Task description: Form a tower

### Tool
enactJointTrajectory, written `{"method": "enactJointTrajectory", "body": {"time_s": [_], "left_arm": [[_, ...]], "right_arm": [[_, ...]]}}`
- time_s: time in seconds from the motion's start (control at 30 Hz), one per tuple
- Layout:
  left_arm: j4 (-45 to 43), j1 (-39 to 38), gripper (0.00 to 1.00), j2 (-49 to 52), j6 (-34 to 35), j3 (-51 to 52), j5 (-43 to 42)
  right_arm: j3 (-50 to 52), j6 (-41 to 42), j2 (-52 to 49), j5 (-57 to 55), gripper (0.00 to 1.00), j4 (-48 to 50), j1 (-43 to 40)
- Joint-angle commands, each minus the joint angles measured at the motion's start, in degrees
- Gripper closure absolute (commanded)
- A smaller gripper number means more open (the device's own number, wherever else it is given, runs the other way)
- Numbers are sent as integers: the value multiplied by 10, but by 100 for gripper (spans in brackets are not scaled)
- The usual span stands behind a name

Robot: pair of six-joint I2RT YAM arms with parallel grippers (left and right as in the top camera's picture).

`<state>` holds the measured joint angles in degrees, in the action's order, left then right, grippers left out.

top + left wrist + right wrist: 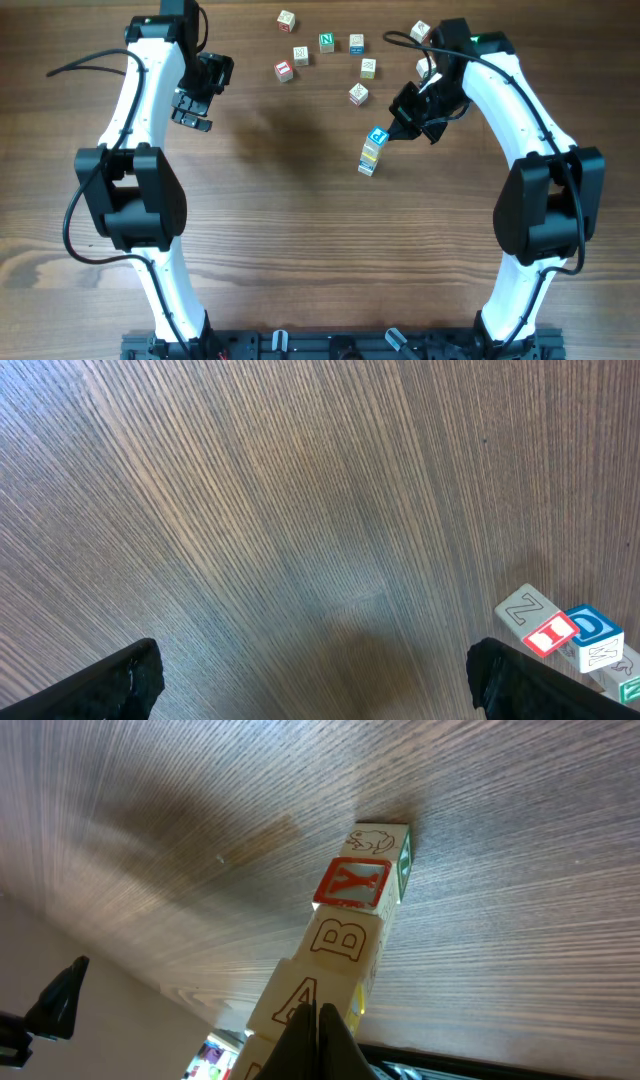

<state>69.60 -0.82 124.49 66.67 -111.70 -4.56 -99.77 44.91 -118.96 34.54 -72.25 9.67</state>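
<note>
The tower [370,155] stands on the wooden surface [300,230] right of centre, a narrow stack of pale letter cubes. From overhead its top cube shows a blue letter, with a yellow face just below it. In the right wrist view the stack [345,935] runs away from the camera: a partly seen cube nearest, then A, then B, then a red-framed Y, and at the far end a cube with a small animal drawing resting on the wood.

The right hand [392,132] is at the tower's top, its two fingers pressed together into a single dark wedge [318,1025] with nothing between them (whether the tips actually touch the top cube cannot be told).

The left hand [190,110] hangs over bare wood well away on the other side, spread wide and holding nothing; its wrist view shows one dark finger [130,680] at each lower corner.

Loose cubes [327,42] lie scattered toward the far edge, apart from the tower. A few of them [550,633] sit clustered at the right edge of the left wrist view.
</note>
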Motion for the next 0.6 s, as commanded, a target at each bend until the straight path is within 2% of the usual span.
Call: {"method": "enactJointTrajectory", "body": {"time_s": [0.0,0.2,0.33,0.4,0.57], "left_arm": [[0,2,0,-17,-7,3,6],[0,2,0,-17,-7,3,6],[0,2,0,-17,-7,3,6],[0,2,0,-17,-7,3,6],[0,2,0,-17,-7,3,6]], "right_arm": [[0,-5,-2,12,96,-3,3],[0,3,-2,-12,96,20,3],[0,24,-2,-87,96,32,3],[0,50,-2,-124,96,16,2],[7,66,-2,-97,96,-69,2]]}}
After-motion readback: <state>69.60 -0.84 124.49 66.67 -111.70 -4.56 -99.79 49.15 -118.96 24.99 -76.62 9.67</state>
